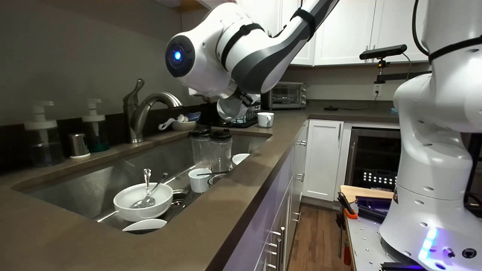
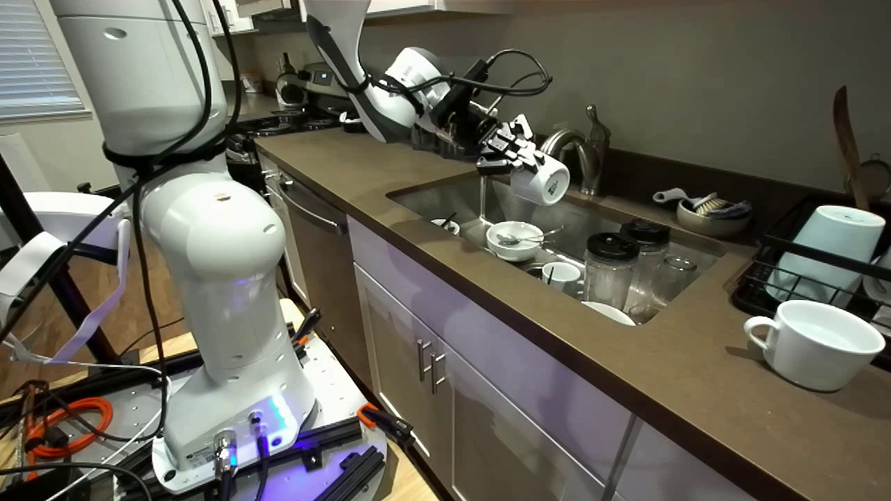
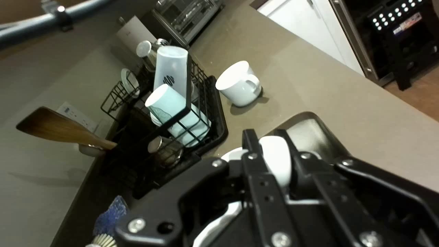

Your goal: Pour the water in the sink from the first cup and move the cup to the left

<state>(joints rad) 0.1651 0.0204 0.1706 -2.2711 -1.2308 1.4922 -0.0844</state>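
The first cup, a white cup [image 2: 540, 182], is held above the sink [image 2: 452, 186], tilted well over on its side. Its base faces the camera in that exterior view. Its round opening shows in an exterior view [image 1: 228, 108]. My gripper [image 2: 521, 152] is shut on the cup's handle. In the wrist view the white handle [image 3: 276, 159] sits between the two black fingers [image 3: 264, 134], and most of the cup is hidden behind the gripper. A thin bright vertical line shows in the sink below the gripper; I cannot tell whether it is water.
The sink holds a white bowl [image 1: 143, 203] with utensils, a white cup [image 1: 199, 180] and lidded jars [image 2: 611, 268]. The chrome faucet [image 1: 141, 113] stands close behind the held cup. Another white mug [image 2: 814, 344] is on the counter beside the black dish rack [image 3: 205, 151].
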